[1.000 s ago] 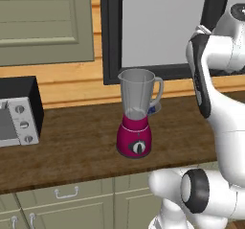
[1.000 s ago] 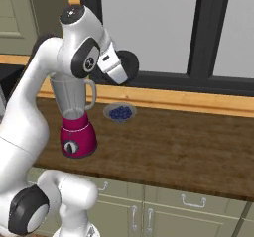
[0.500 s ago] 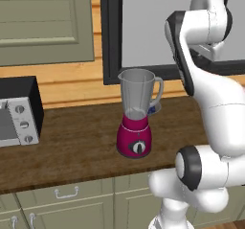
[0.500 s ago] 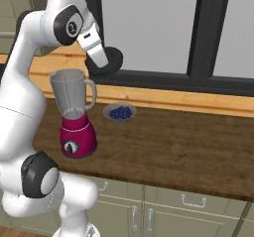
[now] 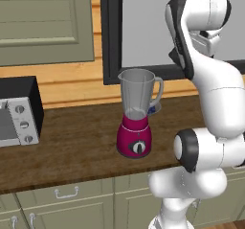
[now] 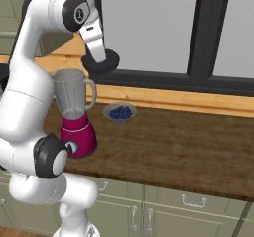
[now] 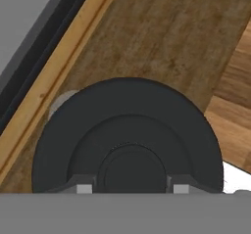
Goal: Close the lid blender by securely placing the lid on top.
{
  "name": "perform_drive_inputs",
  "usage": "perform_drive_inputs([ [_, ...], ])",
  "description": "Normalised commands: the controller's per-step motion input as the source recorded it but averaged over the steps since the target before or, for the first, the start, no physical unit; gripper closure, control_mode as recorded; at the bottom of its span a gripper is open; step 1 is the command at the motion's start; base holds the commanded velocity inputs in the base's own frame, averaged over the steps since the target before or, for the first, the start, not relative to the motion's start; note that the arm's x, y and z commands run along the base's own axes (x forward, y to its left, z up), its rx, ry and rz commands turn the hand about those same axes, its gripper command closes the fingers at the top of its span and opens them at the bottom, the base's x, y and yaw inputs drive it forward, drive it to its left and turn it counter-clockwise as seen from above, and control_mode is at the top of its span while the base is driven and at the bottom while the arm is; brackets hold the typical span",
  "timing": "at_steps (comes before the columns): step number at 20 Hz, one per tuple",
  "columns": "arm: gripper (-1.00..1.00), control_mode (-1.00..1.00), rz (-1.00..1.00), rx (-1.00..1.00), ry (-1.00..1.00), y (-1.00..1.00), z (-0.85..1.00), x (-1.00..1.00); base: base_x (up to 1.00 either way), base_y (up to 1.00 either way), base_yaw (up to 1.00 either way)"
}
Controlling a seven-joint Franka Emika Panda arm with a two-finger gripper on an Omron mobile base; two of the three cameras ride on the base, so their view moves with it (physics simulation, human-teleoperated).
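1. Overhead, the white arm rises from its base, bends at a high elbow and reaches back down, so the hand (image 6: 101, 62) hangs in the air above the tabletop (image 6: 188, 147), in front of the dark window frame (image 6: 203, 28)
2. From the right base view the hand points downward and carries the lid (image 6: 100, 62), a flat black disc held roughly level under the wrist
3. Its two fingers (image 7: 84, 188) pinch the raised knob at the middle of the lid (image 7: 127, 145); the hand view looks straight down onto the disc, with the finger tips showing on either side of that knob
4. On the tabletop below stands the blender (image 6: 74, 114), a magenta base with a black dial and a clear tapered jar whose handle faces the window side
5. Its jar mouth is open, with nothing on the rim
6. The lid hangs higher than the jar rim and off to the side, toward the window, not touching the jar
7. A small bowl of blueberries (image 6: 119, 113) sits on the tabletop just behind the blender, near the wooden sill
8. In the left base view the blender (image 5: 136, 114) stands mid-tabletop, with a silver-and-black toaster oven (image 5: 16, 110) well apart from it at the far left
9. Under the tabletop run pale green cabinet doors (image 6: 198, 211) with metal handles
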Motion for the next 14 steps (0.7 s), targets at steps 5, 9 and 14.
perform_drive_inputs([
  [5, 1.0, -1.0, 0.0, 0.05, -0.04, 0.56, 0.0, 0.26, 0.0, 0.0, 0.0],
  [9, 1.0, -1.0, 0.0, 0.0, 0.0, 0.7, 0.01, 0.24, 0.0, 0.0, 0.0],
  [14, 1.0, -1.0, 0.0, 0.01, 0.02, 0.59, 0.0, 0.15, 0.0, 0.0, 0.0],
])
